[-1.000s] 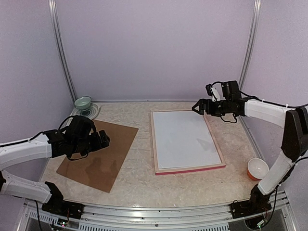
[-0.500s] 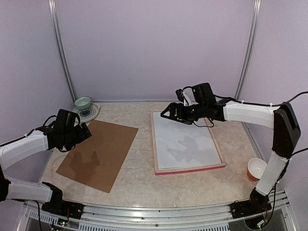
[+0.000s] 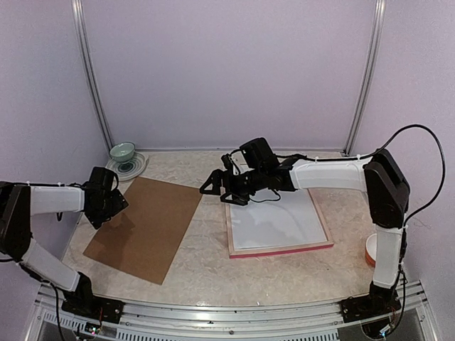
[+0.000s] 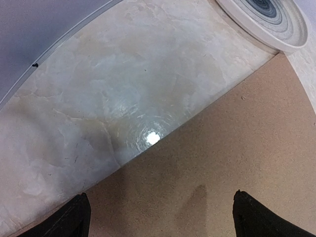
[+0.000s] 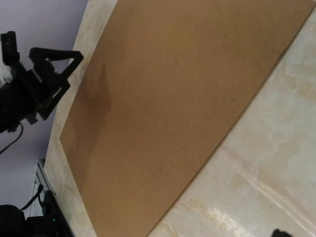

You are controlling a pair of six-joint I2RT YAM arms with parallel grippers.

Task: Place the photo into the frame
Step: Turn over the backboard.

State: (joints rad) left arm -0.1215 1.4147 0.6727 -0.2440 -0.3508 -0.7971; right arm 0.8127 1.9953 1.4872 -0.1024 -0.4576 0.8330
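We see pale lilac walls (image 3: 227,71) on 3 sides, alu uprights (image 3: 92,78) in rear corners, beige marbled tabletop (image 3: 206,266) w/ a bright glare spot (image 4: 153,138).

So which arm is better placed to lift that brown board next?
Probably left: the left gripper hovers open over the left edge of the board, while the right gripper stretches far across the frame to reach it.

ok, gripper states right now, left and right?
Left gripper: open, holding nothing, above the brown backing board.
Right gripper: open, holding nothing.
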